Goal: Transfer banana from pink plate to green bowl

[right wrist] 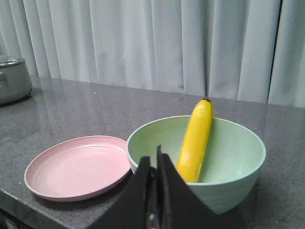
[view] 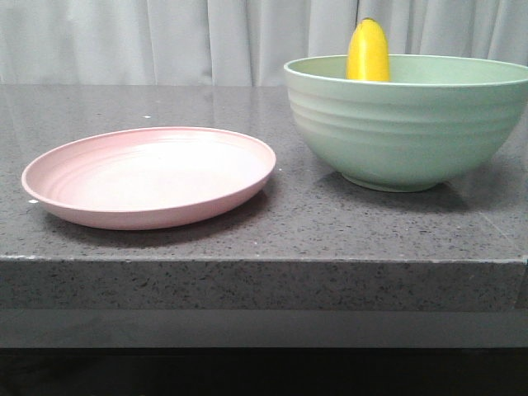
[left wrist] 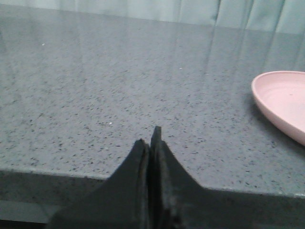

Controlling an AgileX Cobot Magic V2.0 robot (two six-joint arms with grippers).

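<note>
banana (right wrist: 195, 143) leaned upright in green bowl (view: 408, 124) | pink plate (view: 148, 175) bare | left gripper (left wrist: 151, 143) and right gripper (right wrist: 153, 164) closed, empty | risk: banana tipping over rim if bowl knocked

From the front, the bowl (view: 408, 124) hides all but the banana's (view: 368, 51) tip, and its right side runs past the edge. Beyond the left gripper (left wrist: 151, 143), only a slice of the plate (left wrist: 281, 98) shows. A grey pot (right wrist: 13, 78) is cut off.
</note>
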